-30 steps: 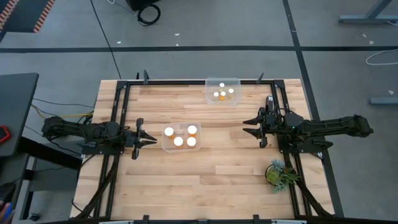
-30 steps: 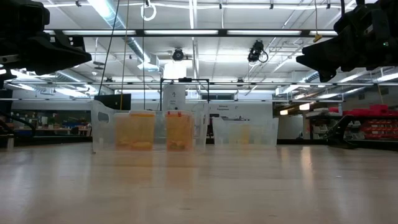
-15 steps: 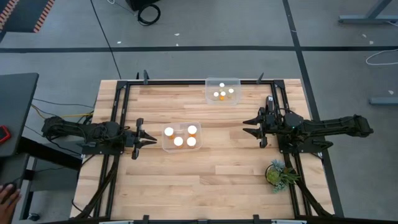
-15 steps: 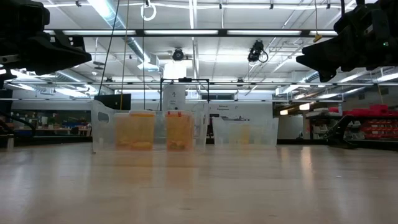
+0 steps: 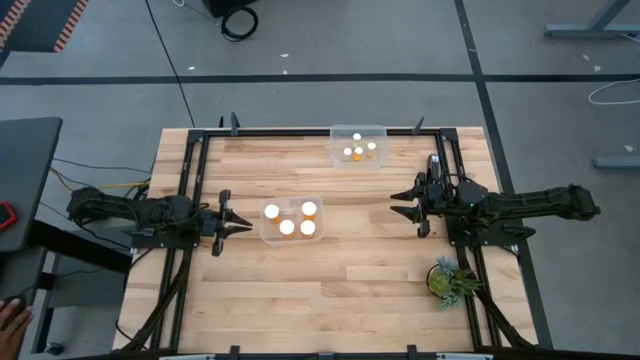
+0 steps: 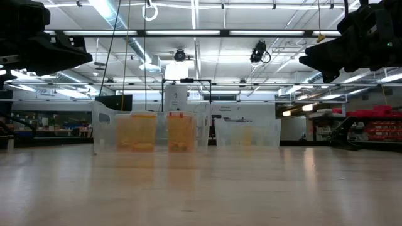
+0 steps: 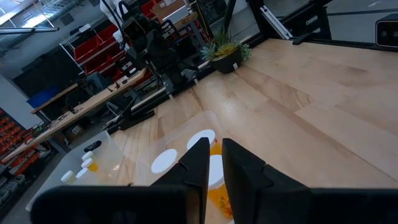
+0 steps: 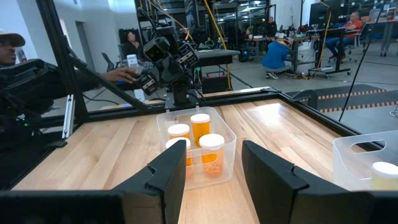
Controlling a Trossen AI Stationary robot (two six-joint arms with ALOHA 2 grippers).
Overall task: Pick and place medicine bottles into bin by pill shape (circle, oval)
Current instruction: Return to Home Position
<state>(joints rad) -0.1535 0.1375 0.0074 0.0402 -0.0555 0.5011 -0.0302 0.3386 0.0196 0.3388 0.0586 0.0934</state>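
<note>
Wooden surface [image 5: 380, 270], bright workshop behind.
I see bottles [image 5: 287, 227] in two clear bins [image 5: 263, 238]; left jaws clenched empty beside one, right jaws released farther off.

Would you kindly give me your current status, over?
Left hand shut, right hand open, both empty. Medicine bottles all inside the two bins. Plant well aside.

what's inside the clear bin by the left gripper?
The clear bin holds four white-capped orange medicine bottles, all upright. From above the caps cover their contents, and through the orange walls in the right wrist view the pill shape cannot be told.
</note>
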